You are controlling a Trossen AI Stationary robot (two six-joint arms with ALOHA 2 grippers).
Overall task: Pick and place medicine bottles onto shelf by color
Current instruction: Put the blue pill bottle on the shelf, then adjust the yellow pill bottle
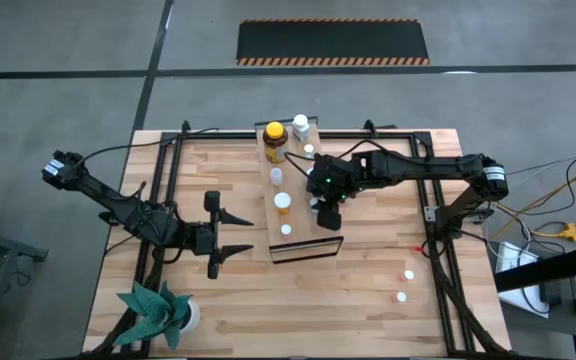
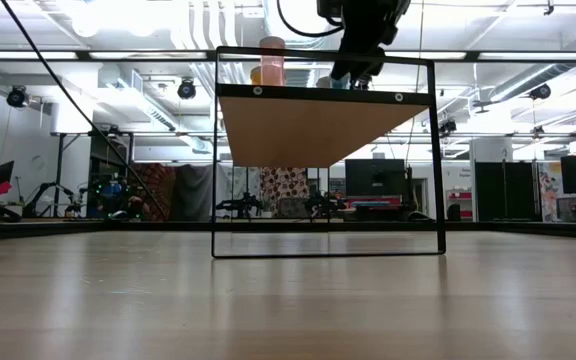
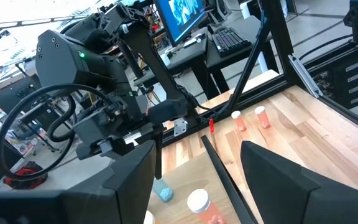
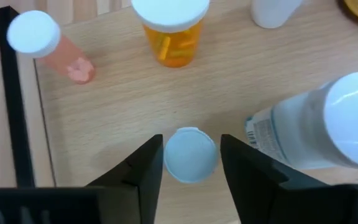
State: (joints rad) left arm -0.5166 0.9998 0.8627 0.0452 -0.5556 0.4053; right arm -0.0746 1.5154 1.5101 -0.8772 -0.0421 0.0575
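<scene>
striped butcher-block worktop (image 1: 368, 300) carries a light-wood shelf (image 1: 298, 215) on a black wire frame, long axis running front to back. round bottles stand upright on it. right hand (image 4: 190, 163) is over the shelf, fingers around a pale-blue round cap bottle (image 4: 191, 154). left hand (image 1: 230, 235) waits open, empty, beside the shelf.
</scene>
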